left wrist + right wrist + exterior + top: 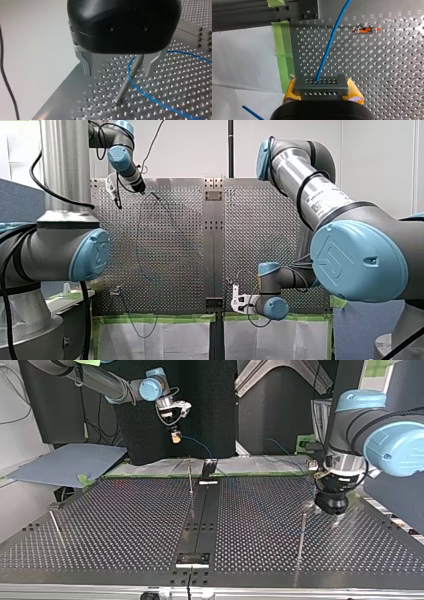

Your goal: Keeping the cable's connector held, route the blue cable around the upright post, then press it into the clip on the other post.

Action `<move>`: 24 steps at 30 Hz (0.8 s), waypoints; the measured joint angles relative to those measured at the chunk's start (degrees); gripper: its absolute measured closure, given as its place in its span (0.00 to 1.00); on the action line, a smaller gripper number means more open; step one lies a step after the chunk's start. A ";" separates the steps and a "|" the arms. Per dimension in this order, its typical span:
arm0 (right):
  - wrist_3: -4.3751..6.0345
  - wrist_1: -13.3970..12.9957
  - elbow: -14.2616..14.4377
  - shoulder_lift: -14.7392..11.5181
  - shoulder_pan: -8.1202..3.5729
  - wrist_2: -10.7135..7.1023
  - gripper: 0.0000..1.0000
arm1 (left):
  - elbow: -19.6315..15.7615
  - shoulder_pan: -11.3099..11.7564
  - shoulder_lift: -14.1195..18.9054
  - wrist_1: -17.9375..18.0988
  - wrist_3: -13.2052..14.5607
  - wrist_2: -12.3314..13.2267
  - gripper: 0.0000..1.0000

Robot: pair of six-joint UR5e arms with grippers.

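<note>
Your right gripper (175,436), upper left in the top view, pinches the connector (321,87). The left gripper (118,72) is spread astride the post (127,82). The blue cable (329,45) looks limp, so take it near the post.

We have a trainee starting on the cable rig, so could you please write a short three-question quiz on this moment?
1. True or false: my right gripper is shut on the grey connector at the end of the blue cable.
2. Pick one: in the left wrist view, what shows between the open metal fingers of my left gripper?
A) the upright post
B) a screwdriver
C) a roll of tape
3. Short answer: in the right wrist view, is the cable already pressed into the orange clip?

Key: 1 true. 2 A. 3 no, the cable runs past beside the clip, apart from it.
</note>
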 joint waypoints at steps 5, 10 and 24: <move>-0.03 0.03 0.01 0.00 0.00 0.00 1.00 | -0.02 -0.76 -0.35 -0.35 0.00 -0.13 0.00; -0.03 0.04 0.01 0.00 0.01 0.00 1.00 | -0.02 -1.48 -1.55 -0.82 0.00 -0.83 0.00; -0.06 0.07 0.01 0.01 0.01 0.00 1.00 | -0.02 -1.12 -4.77 3.05 -3.51 1.04 0.00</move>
